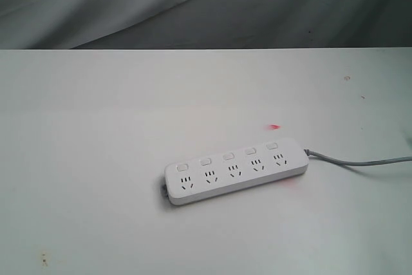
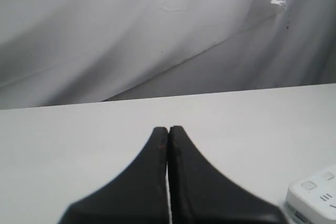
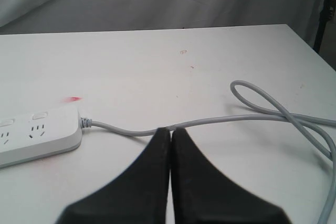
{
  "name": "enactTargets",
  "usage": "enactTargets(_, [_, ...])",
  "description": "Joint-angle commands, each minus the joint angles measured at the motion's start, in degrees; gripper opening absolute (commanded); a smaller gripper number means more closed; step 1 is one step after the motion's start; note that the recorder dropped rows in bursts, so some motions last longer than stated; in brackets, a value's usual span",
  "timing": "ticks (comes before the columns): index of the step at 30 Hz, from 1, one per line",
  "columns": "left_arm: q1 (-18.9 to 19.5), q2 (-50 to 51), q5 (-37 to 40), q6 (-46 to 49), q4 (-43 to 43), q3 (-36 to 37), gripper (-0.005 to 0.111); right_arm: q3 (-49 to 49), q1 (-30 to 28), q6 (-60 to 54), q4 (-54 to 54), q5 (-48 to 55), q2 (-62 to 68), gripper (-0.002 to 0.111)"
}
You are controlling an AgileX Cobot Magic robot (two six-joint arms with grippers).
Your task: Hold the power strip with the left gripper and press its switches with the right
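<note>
The white power strip (image 1: 235,170) lies flat on the white table, right of centre, with five sockets and a row of small switches (image 1: 228,156) along its far side. Its grey cable (image 1: 360,160) leaves the right end. Neither arm shows in the exterior view. My left gripper (image 2: 168,129) is shut and empty above bare table, with one end of the power strip (image 2: 315,195) off to its side. My right gripper (image 3: 170,131) is shut, its tips in front of the cable (image 3: 210,121); whether they touch it I cannot tell. The cable end of the strip (image 3: 37,135) lies beside it.
The cable forms a loose loop (image 3: 273,106) on the table near the right gripper. A small red mark (image 1: 275,127) sits just behind the strip. Grey cloth (image 1: 193,4) hangs behind the table's far edge (image 1: 206,49). The table's right edge (image 3: 310,45) shows in the right wrist view.
</note>
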Motion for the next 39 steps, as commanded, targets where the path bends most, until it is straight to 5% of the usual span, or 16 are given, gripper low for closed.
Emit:
enactTargets(1, [-0.1, -0.3, 3.5, 1.3, 0.0, 0.2, 0.000, 0.2, -0.5, 0.1, 0.0, -0.8, -0.3, 0.000])
enactTargets(13, [3.1, -0.3, 7.1, 2.4, 0.0, 0.2, 0.000, 0.2, -0.5, 0.1, 0.0, -0.8, -0.3, 0.000])
enactTargets(39, [3.1, -0.3, 6.9, 2.6, 0.0, 0.2, 0.000, 0.2, -0.5, 0.1, 0.0, -0.8, -0.3, 0.000])
